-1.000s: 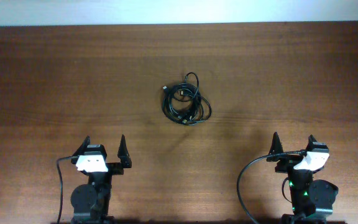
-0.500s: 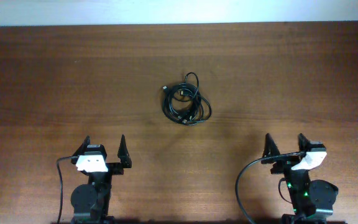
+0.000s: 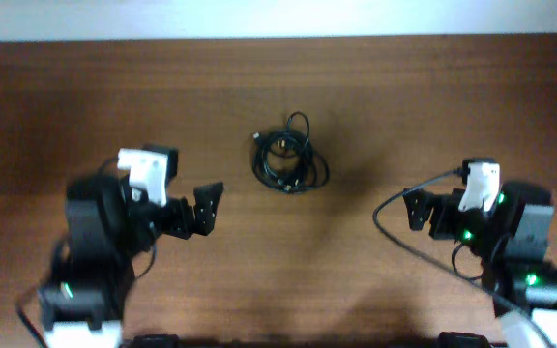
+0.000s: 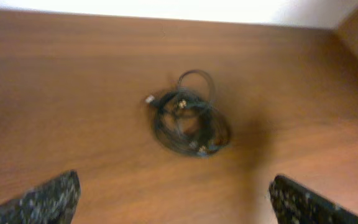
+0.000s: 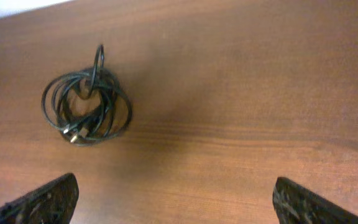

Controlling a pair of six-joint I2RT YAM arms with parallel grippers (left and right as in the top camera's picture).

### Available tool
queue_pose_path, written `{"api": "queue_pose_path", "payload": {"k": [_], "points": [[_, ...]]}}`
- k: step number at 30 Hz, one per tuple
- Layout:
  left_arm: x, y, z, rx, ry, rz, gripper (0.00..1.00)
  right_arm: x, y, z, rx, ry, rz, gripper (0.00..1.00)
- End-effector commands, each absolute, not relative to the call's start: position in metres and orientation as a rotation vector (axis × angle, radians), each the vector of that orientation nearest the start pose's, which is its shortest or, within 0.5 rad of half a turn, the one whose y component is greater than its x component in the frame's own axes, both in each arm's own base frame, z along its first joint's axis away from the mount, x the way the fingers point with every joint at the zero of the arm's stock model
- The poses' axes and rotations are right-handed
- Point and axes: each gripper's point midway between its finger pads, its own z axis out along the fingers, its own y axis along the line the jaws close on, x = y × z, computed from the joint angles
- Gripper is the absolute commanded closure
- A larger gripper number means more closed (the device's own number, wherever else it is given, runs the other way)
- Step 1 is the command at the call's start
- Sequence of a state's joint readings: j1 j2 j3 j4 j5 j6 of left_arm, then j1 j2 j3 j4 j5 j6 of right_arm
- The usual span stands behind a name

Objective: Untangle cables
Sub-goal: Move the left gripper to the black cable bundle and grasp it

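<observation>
Cables (image 3: pixel 289 160) in knotted coil, mid-worktop (image 3: pixel 453 97). Left claw (image 3: pixel 211 208) spread wide, empty; coil at its 2 o'clock. Right claw (image 3: pixel 414 211) gaping, empty; coil at 10 o'clock, farther. Left arm nearer.

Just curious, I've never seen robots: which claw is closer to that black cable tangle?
The left gripper; the cables lie nearer it than the right gripper, seen overhead.

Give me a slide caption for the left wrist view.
Tangled black cables lie coiled on the wooden table, just ahead of the open left gripper.
</observation>
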State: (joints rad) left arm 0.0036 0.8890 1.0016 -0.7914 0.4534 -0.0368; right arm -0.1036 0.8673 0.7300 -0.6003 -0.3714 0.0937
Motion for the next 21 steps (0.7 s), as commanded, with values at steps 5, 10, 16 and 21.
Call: {"api": "queue_pose_path", "payload": {"k": [5,10,16,21], "points": [[0.313,-0.108,0.327,0.415,2.226,-0.746,0.01,0.316,0.073,0.271,-0.219,2.149,0.468,0.01],[0.33,-0.051,0.299,0.211,2.412,-0.293,0.01,0.356,0.054,0.296,-0.17,2.414,0.035,0.01],[0.399,-0.09,0.181,0.317,2.655,-0.42,0.01,0.367,0.047,0.294,-0.209,2.497,-0.055,0.01],[0.408,-0.119,0.128,0.424,2.751,-0.281,0.01,0.363,0.047,0.291,-0.213,2.52,-0.058,0.01]]}}
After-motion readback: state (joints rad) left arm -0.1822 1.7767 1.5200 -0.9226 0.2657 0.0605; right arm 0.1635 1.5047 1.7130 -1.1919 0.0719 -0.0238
